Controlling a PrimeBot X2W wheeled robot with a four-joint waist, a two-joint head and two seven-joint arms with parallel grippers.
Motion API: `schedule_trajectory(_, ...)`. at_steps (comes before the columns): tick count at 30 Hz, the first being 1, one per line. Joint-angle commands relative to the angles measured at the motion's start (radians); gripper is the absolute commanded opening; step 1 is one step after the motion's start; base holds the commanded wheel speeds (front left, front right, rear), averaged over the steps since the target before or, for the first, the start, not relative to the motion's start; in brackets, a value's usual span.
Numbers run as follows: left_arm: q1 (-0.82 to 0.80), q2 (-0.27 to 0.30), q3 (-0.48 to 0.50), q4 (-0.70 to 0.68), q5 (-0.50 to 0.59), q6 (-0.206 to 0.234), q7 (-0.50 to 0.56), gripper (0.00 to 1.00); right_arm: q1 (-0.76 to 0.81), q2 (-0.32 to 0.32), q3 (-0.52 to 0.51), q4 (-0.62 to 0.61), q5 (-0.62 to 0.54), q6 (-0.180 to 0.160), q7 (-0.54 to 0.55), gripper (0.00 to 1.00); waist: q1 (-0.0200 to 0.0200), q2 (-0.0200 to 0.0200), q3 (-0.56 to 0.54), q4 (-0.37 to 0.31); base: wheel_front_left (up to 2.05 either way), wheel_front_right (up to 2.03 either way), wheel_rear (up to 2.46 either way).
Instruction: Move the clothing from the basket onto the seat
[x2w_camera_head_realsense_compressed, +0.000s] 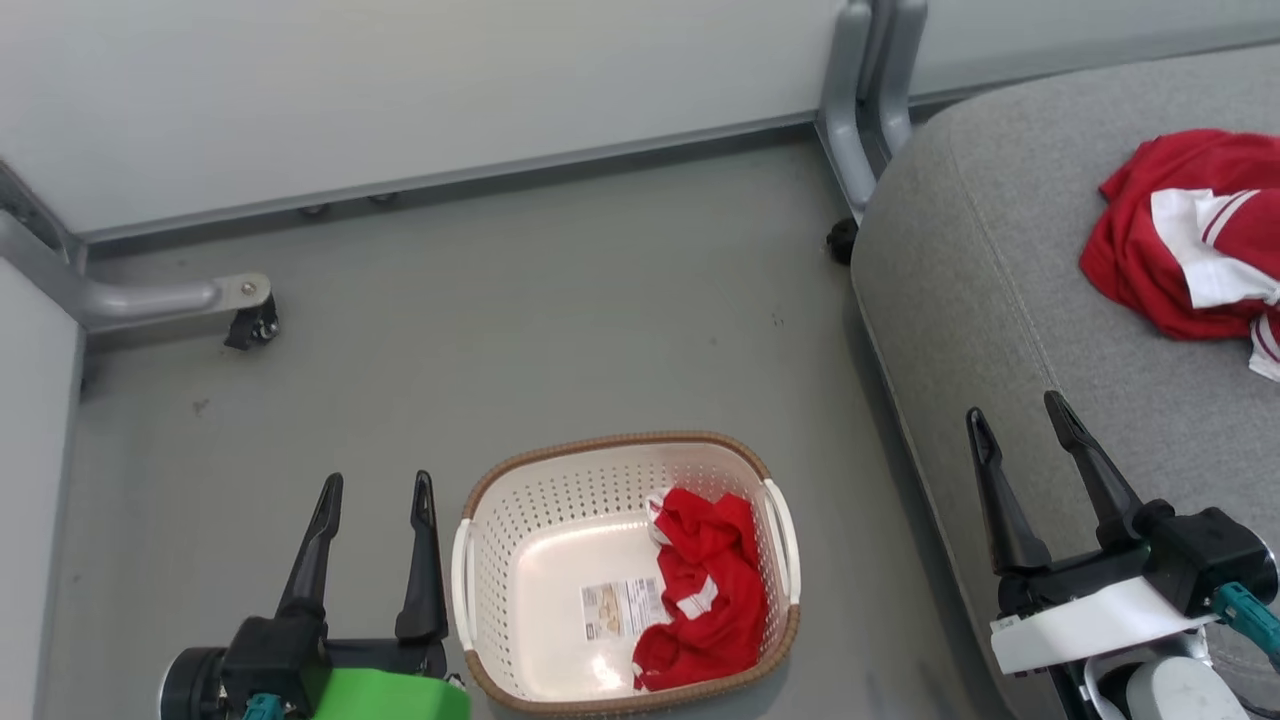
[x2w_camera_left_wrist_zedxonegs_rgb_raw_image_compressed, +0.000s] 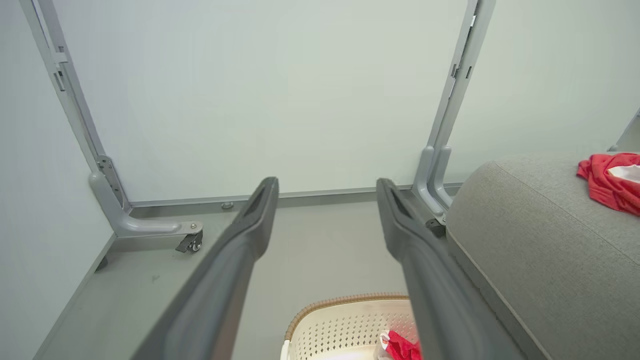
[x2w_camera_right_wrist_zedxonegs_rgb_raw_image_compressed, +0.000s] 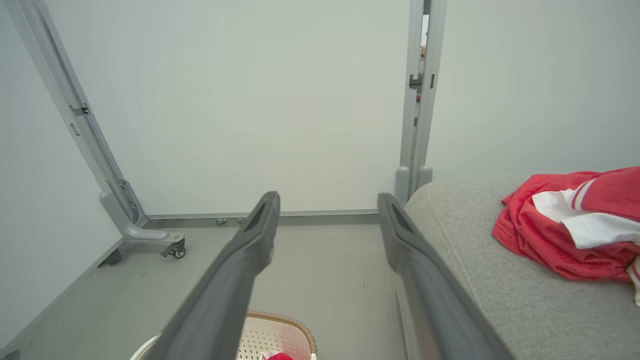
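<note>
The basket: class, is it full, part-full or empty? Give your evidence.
Part-full: one crumpled red garment lies along the right side of the basket, leaving the rest of its bottom, with the label, bare.

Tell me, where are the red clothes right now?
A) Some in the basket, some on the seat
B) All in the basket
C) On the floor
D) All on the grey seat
A: a crumpled red garment lies inside the basket, and a red-and-white bundle lies on the grey seat.
</note>
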Motion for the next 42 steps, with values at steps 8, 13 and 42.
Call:
schedule_trajectory(8, 0.087, -0.001, 0.005, -0.091, -0.007, 0.035, 0.0, 1.0, 0.089, 0.02, -0.005, -0.04, 0.0, -0.001, 0.0, 1.0, 0.0001, 0.0067, -0.151, 0.038, 0.0, 0.0, 0.0)
schedule_trajectory(13, 0.14, -0.001, -0.003, -0.079, 0.009, 0.016, 0.0, 1.0, 0.146, 0.021, 0.024, -0.03, 0.015, -0.001, 0.0, 1.0, 0.0001, 0.0067, -0.174, 0.026, 0.0, 0.0, 0.0)
schedule_trajectory(42, 0.157, -0.001, -0.01, -0.055, 0.037, -0.001, 0.0, 1.0, 0.162, 0.034, 0.049, -0.018, 0.026, -0.001, 0.0, 1.0, 0.0001, 0.0067, -0.201, -0.002, 0.0, 0.0, 0.0)
